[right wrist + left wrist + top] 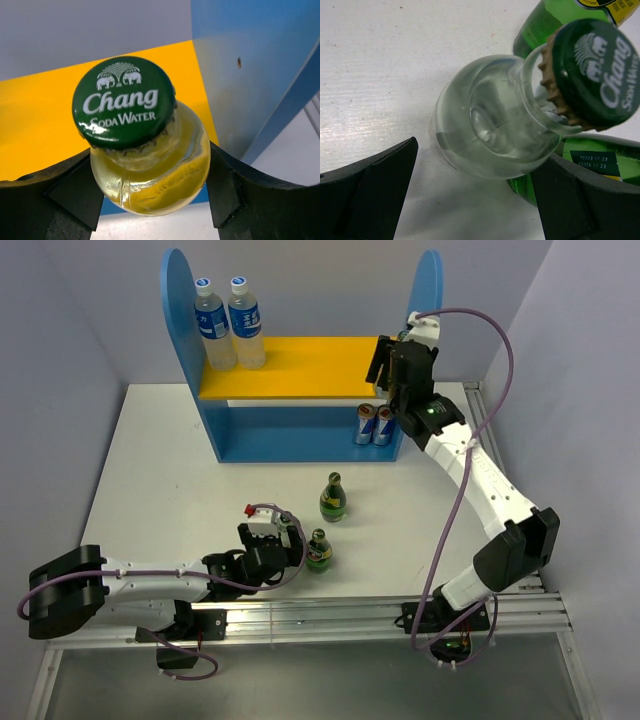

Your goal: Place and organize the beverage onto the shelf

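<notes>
The blue shelf (187,310) has a yellow upper board (300,365). Two clear bottles with blue labels (228,325) stand on its left end. My right gripper (392,372) is shut on a pale yellowish glass bottle (155,175) with a green cap, held at the board's right end by the blue side panel (240,65). My left gripper (480,165) is open around a second pale glass bottle (490,125) standing on the table; the left finger (370,195) is clear of it. Two dark green bottles (333,498) (319,550) stand just beyond the left gripper (288,543).
Two small blue-silver cans (373,425) stand on the shelf's lower level at its right end. One green bottle (590,165) sits right behind my left gripper's right finger (580,205). Grey walls close in the table (170,480) on the left, back and right.
</notes>
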Tool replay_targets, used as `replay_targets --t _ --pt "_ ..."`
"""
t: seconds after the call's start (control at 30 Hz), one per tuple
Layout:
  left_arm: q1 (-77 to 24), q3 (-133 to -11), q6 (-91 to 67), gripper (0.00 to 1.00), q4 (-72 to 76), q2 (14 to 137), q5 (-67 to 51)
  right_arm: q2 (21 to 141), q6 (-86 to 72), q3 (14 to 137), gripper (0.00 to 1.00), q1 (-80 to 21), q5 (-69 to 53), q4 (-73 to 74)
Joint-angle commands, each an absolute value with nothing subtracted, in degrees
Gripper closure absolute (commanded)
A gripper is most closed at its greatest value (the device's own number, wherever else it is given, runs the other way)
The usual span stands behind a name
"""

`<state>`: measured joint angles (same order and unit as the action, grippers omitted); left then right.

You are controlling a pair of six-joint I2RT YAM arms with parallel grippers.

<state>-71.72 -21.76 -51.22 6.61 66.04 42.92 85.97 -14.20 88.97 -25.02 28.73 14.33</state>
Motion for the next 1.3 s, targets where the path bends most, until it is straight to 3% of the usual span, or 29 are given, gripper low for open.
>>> replay_targets --t 0.0,0.53,0.57,0.63,0.67,0.73,1.0,1.13,1.27 --pt "-72.0 -22.7 -51.2 0.03 8.4 65.1 43.4 87.0 -15.5 94.6 1.00 -23.3 26.5 9.3" --pt "-72.0 -22.1 -51.7 0.03 8.6 64.8 43.5 100.1 -16.3 102.3 0.98 -21.8 25.2 13.2" --pt "-72.0 -22.0 -51.8 0.03 8.6 64.6 43.6 100.5 -16.2 102.7 0.82 -21.8 25.5 13.4" --pt "-72.0 -21.8 -51.5 0.03 9.0 64.6 43.5 101.2 -16.2 102.7 0.65 -21.8 25.5 14.0" --pt "-72.0 -21.8 -51.6 0.03 9.1 64.6 43.5 101.3 -16.1 102.0 0.49 -21.8 25.4 13.8" --pt "-72.0 -21.8 -51.5 0.03 9.4 65.0 43.4 101.3 -16.3 101.0 0.32 -21.8 25.3 13.6" --pt "-72.0 -22.1 -51.0 0.03 11.0 66.9 42.8 101.2 -16.3 98.4 0.20 -21.8 25.1 12.8" --pt "-72.0 -21.9 -51.3 0.03 11.1 66.8 43.0 101.1 -16.6 96.7 0.02 -21.8 24.2 12.6" --pt "-72.0 -21.7 -51.9 0.03 10.5 66.4 43.3 99.8 -17.0 94.4 0.00 -22.0 23.6 11.3"
